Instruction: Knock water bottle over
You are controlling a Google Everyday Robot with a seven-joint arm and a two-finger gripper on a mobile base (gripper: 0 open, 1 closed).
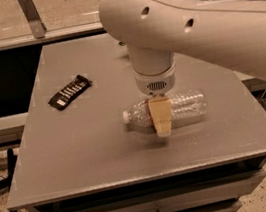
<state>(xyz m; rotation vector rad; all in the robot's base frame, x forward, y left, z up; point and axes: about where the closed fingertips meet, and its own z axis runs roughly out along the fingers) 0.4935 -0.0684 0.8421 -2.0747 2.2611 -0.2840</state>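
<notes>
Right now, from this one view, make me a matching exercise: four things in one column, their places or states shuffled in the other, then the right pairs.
Things
1. water bottle
2. black wrapped bar
3. gripper
4. table

Places or states
A. grey, flat top under both items
B. pointing down, at the middle of the clear item
C. lying on its side, white cap toward the picture's left
D. lying flat near the left side

Pairs: 1-C, 2-D, 3-B, 4-A

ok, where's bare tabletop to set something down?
Free: the front strip between the water bottle and the table front edge; the front-left corner below the black bar; back-left behind the bar. Crowded: centre, where the gripper is down at the lying bottle.
</notes>
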